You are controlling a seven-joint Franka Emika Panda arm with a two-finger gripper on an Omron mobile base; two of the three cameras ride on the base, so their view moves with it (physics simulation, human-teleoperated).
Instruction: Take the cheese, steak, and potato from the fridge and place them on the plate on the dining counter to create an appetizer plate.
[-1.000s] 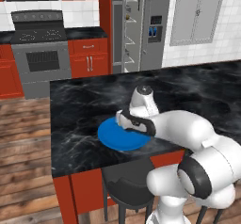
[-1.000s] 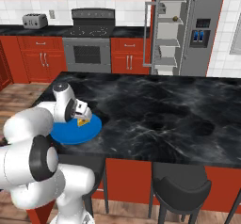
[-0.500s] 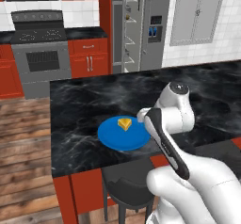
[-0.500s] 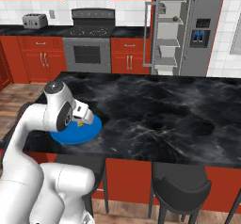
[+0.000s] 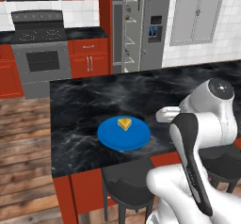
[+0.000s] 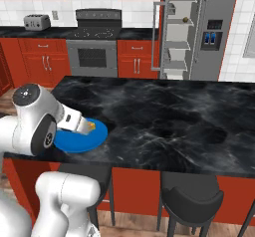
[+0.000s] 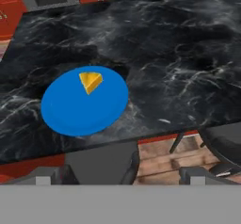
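- Now, the cheese (image 7: 90, 81) sits on the plate (image 7: 70, 115), a yellow-orange wedge lying toward the plate's far edge in the hand view, nothing gripping it.
- From the left base view the same cheese (image 5: 124, 123) rests just off the middle of the plate (image 5: 113, 136), on the side nearer the stove wall.
- The plate lies flat on the black marble surface (image 5: 84, 100), near its front edge, right above a dark stool (image 5: 127, 185).
- The pincer (image 7: 120, 176) shows as two dark tips at the bottom of the hand view, set well apart and holding nothing, pulled away from the plate and looking down over the surface's near edge.
- In the right base view the white arm (image 6: 35, 119) reaches in from the left over the far-left part of the plate (image 6: 94, 134), leaving most of it in view; the cheese (image 6: 91, 127) peeks out just past the wrist.
- Across the room the fridge (image 6: 199, 32) stands with its left door swung open, white-edged shelves on show.
- A small round brown thing sits on an upper shelf, the potato (image 6: 185, 19) by the look of it.
- The steak is too small to pick out on those shelves.
- Beside the fridge are the red cabinets (image 6: 134, 57) and the stove (image 6: 94, 42).
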